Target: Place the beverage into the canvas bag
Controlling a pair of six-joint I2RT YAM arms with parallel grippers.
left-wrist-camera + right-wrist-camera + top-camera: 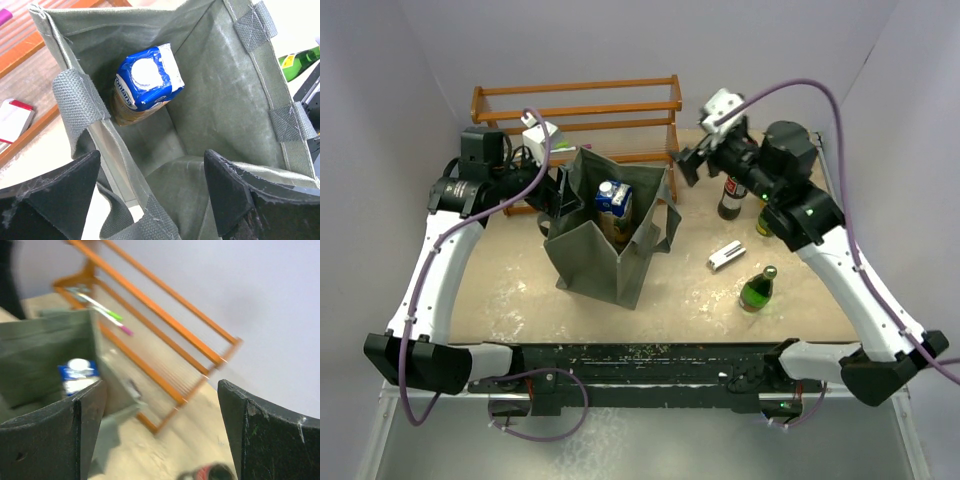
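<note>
The grey-green canvas bag (595,255) stands open at mid-table. A blue-and-white beverage carton (614,199) stands inside it, leaning on the far wall, cap up (148,75). My left gripper (560,196) is at the bag's left rim, open; its fingers straddle the bag wall (165,200) and a strap handle (77,100) without pinching them. My right gripper (689,165) hangs open and empty in the air right of the bag, above the table (160,435). A brown bottle (731,197) and a green bottle (757,289) stand on the table to the right.
An orange wire rack (580,112) runs along the back wall. A small white object (725,256) lies right of the bag. Another green bottle (764,224) stands partly behind my right arm. The right wrist view is motion-blurred.
</note>
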